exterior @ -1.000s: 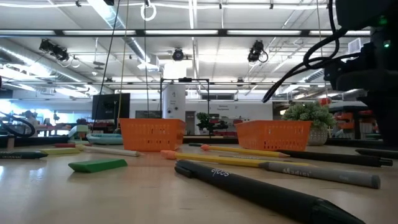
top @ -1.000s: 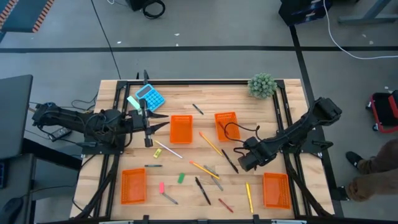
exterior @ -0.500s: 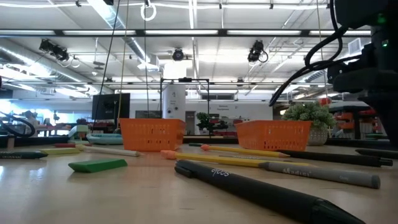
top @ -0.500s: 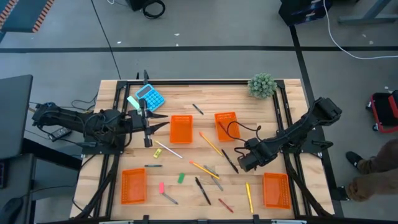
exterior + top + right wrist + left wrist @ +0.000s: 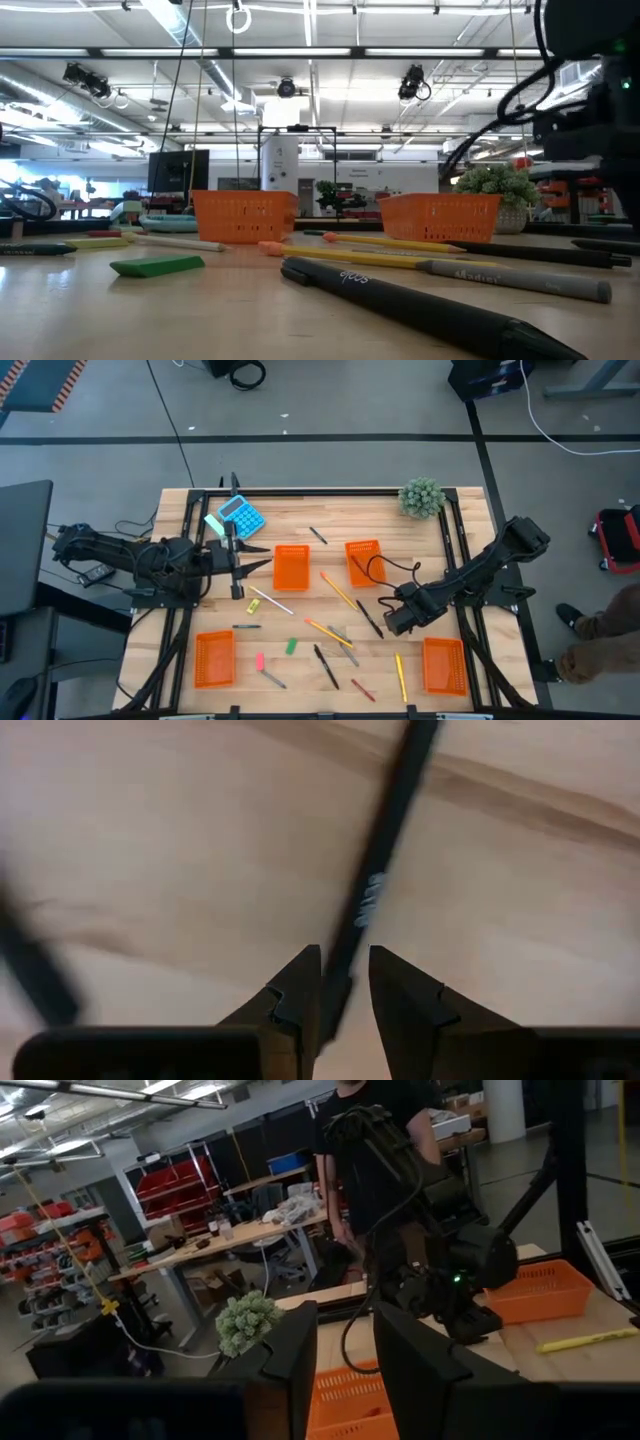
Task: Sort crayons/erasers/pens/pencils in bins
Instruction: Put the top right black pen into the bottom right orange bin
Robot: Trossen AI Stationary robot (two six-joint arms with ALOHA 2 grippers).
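Observation:
My right gripper [image 5: 386, 622] points down, open, right of the table's middle. Its fingers stand on either side of one end of a black pen [image 5: 372, 880], which lies flat on the wood [image 5: 368, 617]. My left gripper [image 5: 345, 1355] is open and empty, held level above the table's left side [image 5: 262, 556]. Four orange bins [image 5: 291, 567] [image 5: 365, 562] [image 5: 214, 658] [image 5: 444, 665] stand around the loose items. Those include yellow and orange pencils [image 5: 338, 590] [image 5: 328, 632], another black pen [image 5: 325, 665], pink, green and yellow erasers [image 5: 259, 660] [image 5: 291, 646] [image 5: 254, 605], and a red crayon [image 5: 362, 690].
A blue calculator [image 5: 241, 515] lies at the far left and a small potted plant [image 5: 421, 497] at the far right corner. A yellow stick [image 5: 400, 675] lies beside the near right bin. A person [image 5: 370, 1140] stands beyond the table's right side.
My right gripper has turned a little about its downward-pointing line while staying over the black pen. Nothing on the table has moved.

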